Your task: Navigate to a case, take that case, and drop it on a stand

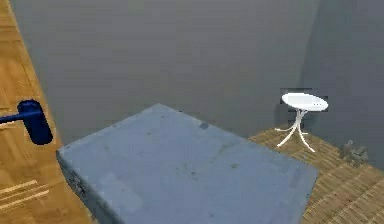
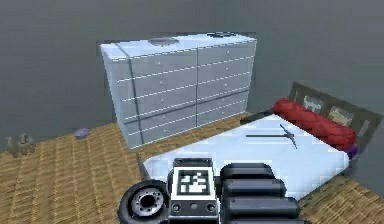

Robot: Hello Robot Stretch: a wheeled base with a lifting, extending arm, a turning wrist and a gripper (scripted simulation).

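Note:
A large grey-blue flat case (image 1: 190, 165) with small latches on its edges spreads across the forward view's lower middle, very close. I cannot tell what it rests on. A small white round stand (image 1: 303, 103) on thin white legs stands on the woven rug at the right, near the grey wall. At the arm side view's bottom edge a white marker square (image 2: 191, 186) sits beside the gripper's dark body (image 2: 146, 205). Its far end cannot be made out, so I cannot tell whether it holds anything.
A dark blue handled object (image 1: 33, 120) juts in at the forward view's left over wood floor. In the arm side view stand a grey dresser (image 2: 180, 85) and a white-sheeted bed (image 2: 250, 150) with red pillows (image 2: 315, 118). Small items (image 2: 18, 143) lie on the rug.

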